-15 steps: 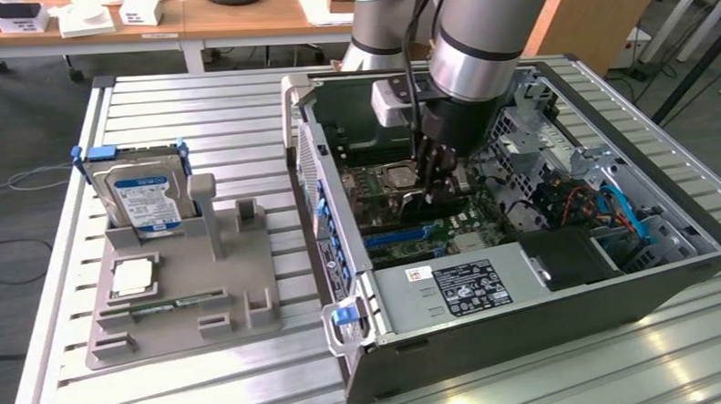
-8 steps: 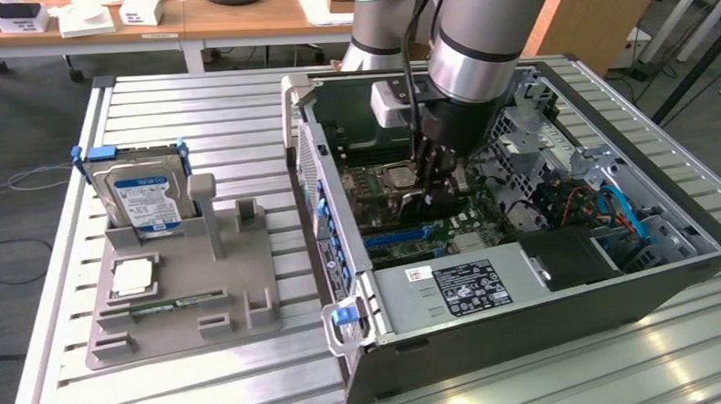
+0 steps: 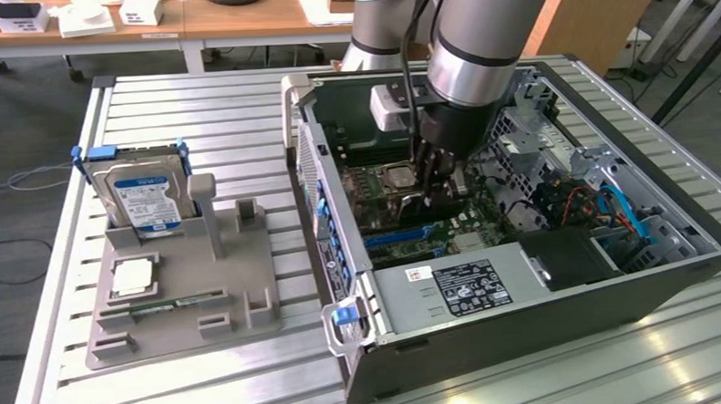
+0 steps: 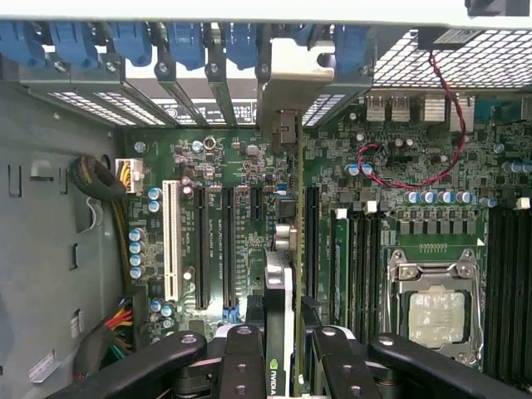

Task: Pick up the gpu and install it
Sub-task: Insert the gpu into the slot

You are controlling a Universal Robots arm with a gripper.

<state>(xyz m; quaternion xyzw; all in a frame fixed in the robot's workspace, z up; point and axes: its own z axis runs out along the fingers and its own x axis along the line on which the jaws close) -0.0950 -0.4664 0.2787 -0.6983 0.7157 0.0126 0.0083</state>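
the gpu stands on edge over the motherboard inside the open computer case, clamped between the fingers of the gripper. the wrist view shows its long axis running straight from the gripper to the rear slots, with the metal bracket at the far end. the exterior view shows a hard drive upright in a grey holder on the counter, at the exterior view's left.
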